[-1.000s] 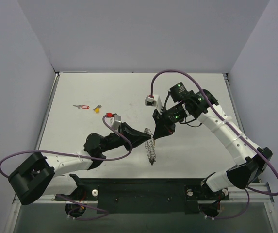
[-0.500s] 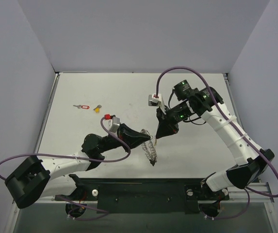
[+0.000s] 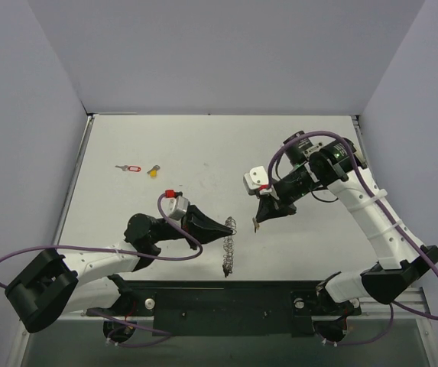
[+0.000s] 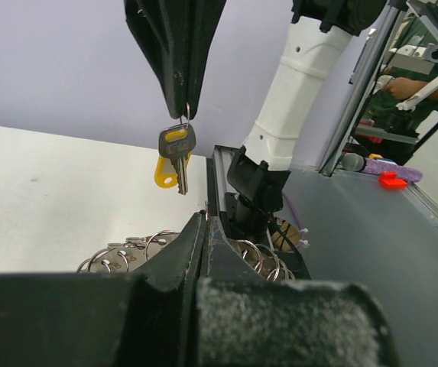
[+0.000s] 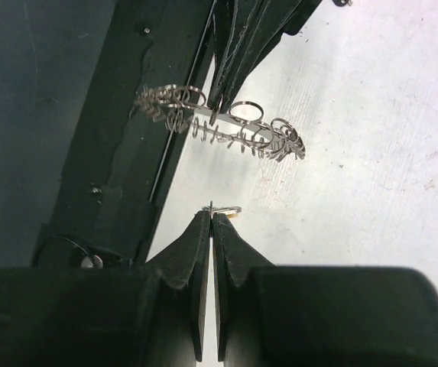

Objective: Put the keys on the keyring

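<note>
2 grippers, both pressed tight on something. The right gripper [image 3: 257,222] pinches the little ring of a yellow-headed key [image 4: 176,147], which dangles under its tips, just right of centre in the top view. The left gripper [image 3: 229,225] pinches the keyring [image 3: 228,251], its frilly loops trailing toward the lower middle. The tips are near each other but apart. 2 more lie upper left on the table [image 3: 203,145]: a red-tagged key [image 3: 129,167] and a yellow key [image 3: 154,171].

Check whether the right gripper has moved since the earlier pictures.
Yes. The right gripper has shifted right in the overhead view, farther from the loose yellow-headed key.
</note>
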Available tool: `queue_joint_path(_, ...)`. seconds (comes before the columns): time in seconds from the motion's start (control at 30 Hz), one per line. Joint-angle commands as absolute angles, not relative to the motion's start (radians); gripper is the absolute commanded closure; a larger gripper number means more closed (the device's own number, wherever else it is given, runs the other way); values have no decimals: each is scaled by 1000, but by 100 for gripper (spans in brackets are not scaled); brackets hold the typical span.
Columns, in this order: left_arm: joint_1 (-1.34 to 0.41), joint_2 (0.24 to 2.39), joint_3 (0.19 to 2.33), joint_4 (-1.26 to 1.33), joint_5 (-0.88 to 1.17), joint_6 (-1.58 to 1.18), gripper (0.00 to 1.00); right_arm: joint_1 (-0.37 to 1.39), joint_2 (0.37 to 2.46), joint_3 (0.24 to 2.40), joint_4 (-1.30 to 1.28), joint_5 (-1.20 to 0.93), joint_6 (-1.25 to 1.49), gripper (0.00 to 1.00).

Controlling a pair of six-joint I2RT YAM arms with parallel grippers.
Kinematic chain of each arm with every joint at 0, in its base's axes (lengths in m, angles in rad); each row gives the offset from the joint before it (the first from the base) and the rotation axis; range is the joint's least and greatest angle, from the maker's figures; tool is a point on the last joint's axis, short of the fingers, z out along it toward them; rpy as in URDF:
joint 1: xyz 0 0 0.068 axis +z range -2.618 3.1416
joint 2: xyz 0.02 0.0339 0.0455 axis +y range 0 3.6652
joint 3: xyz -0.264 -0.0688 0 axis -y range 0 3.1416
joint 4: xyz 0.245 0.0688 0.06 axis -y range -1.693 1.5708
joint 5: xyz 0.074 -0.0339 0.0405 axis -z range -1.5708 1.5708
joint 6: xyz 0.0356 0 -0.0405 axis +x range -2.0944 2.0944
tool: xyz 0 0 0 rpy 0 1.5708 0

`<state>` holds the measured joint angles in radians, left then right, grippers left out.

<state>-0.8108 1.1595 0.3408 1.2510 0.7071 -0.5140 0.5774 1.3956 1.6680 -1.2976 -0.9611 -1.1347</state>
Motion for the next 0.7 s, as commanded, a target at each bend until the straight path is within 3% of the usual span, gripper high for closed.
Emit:
queue_joint_path(0.0, -807, 1155, 357, 1528, 781, -578, 100, 584, 1365, 1626, -1491, -1002, -1356, 100)
queue_joint_path(0.37, -788, 1101, 423, 1408, 885, -571, 100, 584, 1338, 1589, -1467, -1032, -1378, 100)
queue_joint_path(0.67, -790, 1187, 426, 1587, 760, -702, 100, 588, 1328, 1600, -1416, -1037, -1289, 100)
